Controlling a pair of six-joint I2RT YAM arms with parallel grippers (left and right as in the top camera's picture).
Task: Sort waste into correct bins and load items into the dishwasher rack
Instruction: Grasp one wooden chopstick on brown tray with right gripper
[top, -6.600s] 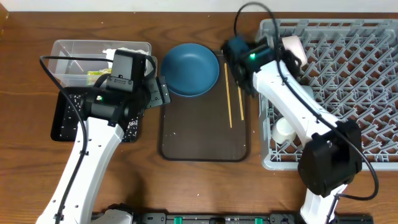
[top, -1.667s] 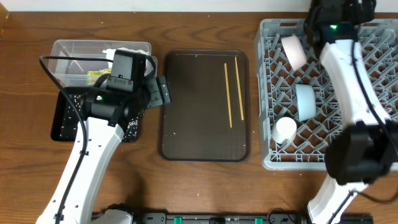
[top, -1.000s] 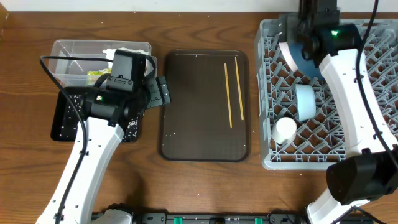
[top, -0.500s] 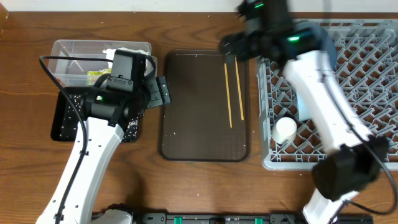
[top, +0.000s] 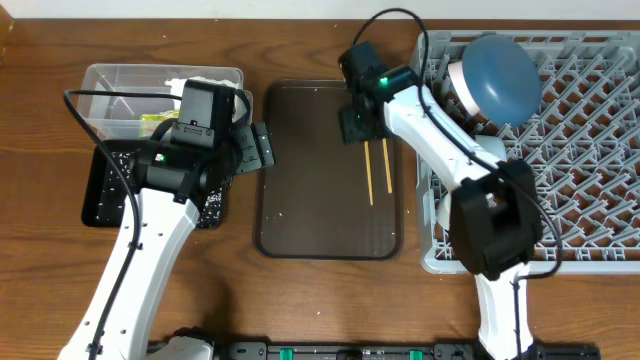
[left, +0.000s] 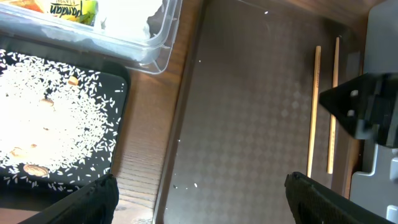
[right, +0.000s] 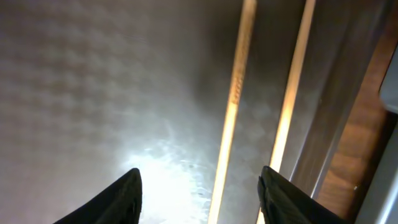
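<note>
At the near left, the left gripper (left: 199, 205) is held with jaws apart and empty at the nine o'clock edge of the serving tray (top: 310, 200). Farther off, the right gripper (right: 202, 199) is held above the two chopsticks (top: 370, 175), jaws apart; these are laid toward the tray's three o'clock side. The dark blue plate (top: 500, 65) is seen at the eleven o'clock corner of the dishwasher rack (top: 580, 180).

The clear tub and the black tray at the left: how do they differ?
The clear tub is see-through with taller walls; the black tray is opaque and shallow. The tub holds white tissue and a yellow-green wrapper; the tray holds rice scraps. Both are rectangular.
</note>
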